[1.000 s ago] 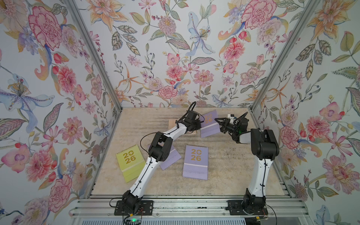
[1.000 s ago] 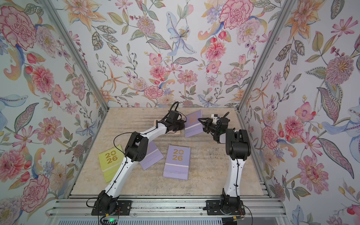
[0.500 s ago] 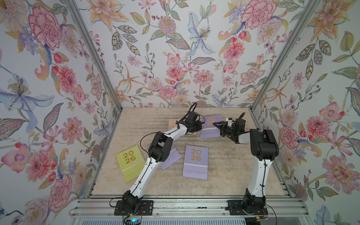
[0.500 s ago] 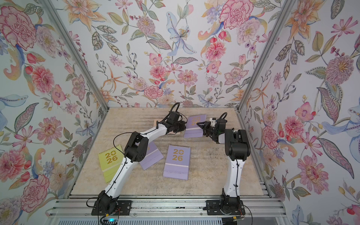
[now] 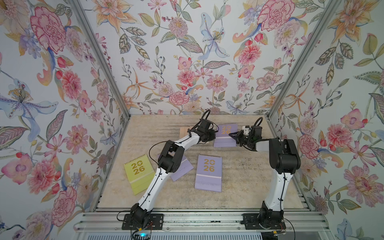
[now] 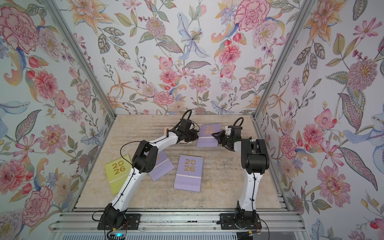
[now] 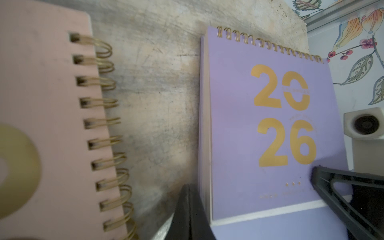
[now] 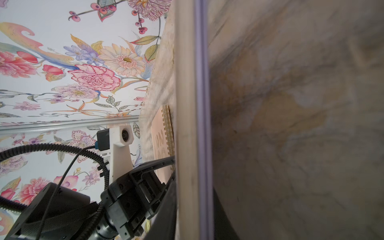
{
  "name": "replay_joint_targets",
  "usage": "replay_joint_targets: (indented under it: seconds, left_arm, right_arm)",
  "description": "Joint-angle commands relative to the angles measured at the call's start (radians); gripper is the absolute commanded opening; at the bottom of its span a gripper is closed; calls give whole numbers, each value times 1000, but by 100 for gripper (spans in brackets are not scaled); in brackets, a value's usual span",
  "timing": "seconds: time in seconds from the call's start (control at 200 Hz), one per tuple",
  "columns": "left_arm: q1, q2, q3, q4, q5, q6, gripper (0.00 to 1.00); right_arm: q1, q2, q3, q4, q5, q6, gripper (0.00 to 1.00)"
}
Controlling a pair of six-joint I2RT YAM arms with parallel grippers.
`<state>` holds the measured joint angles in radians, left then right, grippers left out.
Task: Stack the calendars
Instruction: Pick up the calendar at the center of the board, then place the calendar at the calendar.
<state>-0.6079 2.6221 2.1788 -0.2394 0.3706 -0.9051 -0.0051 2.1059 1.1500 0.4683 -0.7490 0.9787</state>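
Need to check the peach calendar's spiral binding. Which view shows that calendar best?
Left wrist: the peach calendar looms large, coils clear, though cropped and blurred. In both top views the left arm hides all but a corner. The right wrist view shows a narrow strip.

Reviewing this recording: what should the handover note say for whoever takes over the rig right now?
Left gripper: shut, holding nothing, its tip against one side edge of the far purple calendar, between it and the peach calendar.
Right gripper: closing on the opposite edge of the far purple calendar.
Lying apart on the table: yellow-green calendar, centre purple calendar, and another purple calendar partly under the left arm.
Done: no finished stack shows; I cannot tell whether the far one sits on another.
Left: gather all into one pile.
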Motion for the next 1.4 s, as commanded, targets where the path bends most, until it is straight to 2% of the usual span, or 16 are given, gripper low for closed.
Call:
replay_joint_targets:
  seconds: [0.0,0.32,0.535,0.821,1.061,1.396]
  left_arm:
    - [6,-84,-25,-26,10,14,0]
    - [23,-278,-227,54,-11,8,0]
    - [28,-477,-514,178,-26,-23,0]
    - [36,-718,-845,257,-49,-34,0]
    - [40,-871,-1080,317,-60,-55,0]
    - [42,-952,-1273,361,-47,-60,0]
  right_arm:
    - [5,-78,-26,-12,14,-35,16]
    - [18,-260,-131,-106,37,-97,13]
    - [64,-422,-200,-234,73,-151,12]
    - [152,-637,-327,-282,139,-111,11]
    - [298,-788,-437,-289,226,-55,10]
    - [522,-948,-639,-181,390,105,10]
